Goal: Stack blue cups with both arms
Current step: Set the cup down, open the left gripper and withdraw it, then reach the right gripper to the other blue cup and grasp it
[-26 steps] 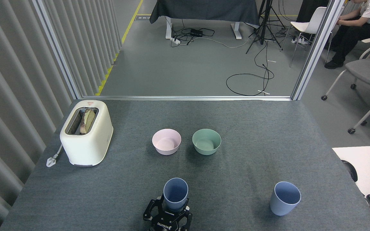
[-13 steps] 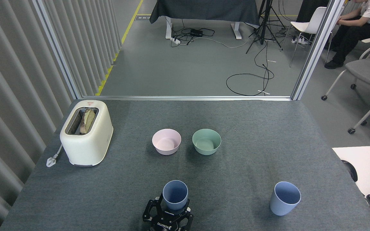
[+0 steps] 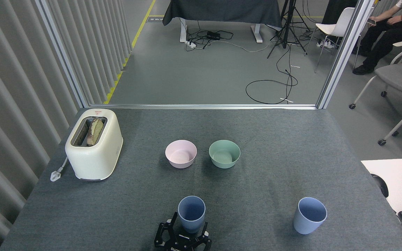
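A: Grey felt table (image 3: 274, 139); cream toaster (image 3: 94, 144) far left, pink bowl (image 3: 180, 153) beside green bowl (image 3: 224, 153) mid-table.

B: Gripper?

A: Left gripper (image 3: 183, 240), fingers closed round near blue cup (image 3: 191, 213), upright. Second blue cup (image 3: 309, 215) stands well right.

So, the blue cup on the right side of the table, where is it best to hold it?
Grip the right blue cup around its outer wall just below the rim, coming from the near right side. It stands upright with open table all around, and it narrows toward the base, so a hold high up should slip less.
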Robot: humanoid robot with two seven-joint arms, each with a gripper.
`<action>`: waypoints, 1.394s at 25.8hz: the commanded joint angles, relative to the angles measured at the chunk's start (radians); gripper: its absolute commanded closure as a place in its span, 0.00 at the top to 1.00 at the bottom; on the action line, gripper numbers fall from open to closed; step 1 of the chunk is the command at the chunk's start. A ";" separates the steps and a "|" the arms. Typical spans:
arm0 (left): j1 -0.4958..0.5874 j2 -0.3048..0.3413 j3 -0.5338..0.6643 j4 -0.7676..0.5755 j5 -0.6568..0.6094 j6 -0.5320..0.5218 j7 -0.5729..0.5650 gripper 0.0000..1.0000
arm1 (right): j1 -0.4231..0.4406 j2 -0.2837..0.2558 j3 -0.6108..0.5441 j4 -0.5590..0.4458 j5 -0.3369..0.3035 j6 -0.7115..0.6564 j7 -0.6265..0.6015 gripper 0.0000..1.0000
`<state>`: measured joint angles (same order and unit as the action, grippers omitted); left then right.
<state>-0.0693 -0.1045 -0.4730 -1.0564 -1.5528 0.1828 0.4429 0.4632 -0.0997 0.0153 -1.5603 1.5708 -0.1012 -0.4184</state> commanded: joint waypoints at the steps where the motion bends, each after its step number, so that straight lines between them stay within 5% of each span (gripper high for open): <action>1: 0.043 0.003 0.002 -0.033 0.000 0.000 0.010 1.00 | 0.002 0.000 0.000 0.000 0.000 0.000 0.000 1.00; 16: 0.391 0.126 0.232 -0.416 0.053 0.000 0.007 1.00 | -0.015 -0.003 -0.098 0.052 -0.005 -0.003 0.010 1.00; 26: 0.417 0.146 0.295 -0.419 0.096 0.001 0.010 1.00 | -0.264 -0.049 -0.110 0.243 -0.003 0.000 0.093 1.00; 36: 0.419 0.146 0.295 -0.418 0.096 0.027 0.010 1.00 | -0.325 -0.089 -0.112 0.301 -0.009 0.000 0.093 1.00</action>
<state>0.3497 0.0413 -0.1778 -1.4755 -1.4573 0.2029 0.4526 0.1441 -0.1799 -0.0957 -1.2651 1.5630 -0.1011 -0.3236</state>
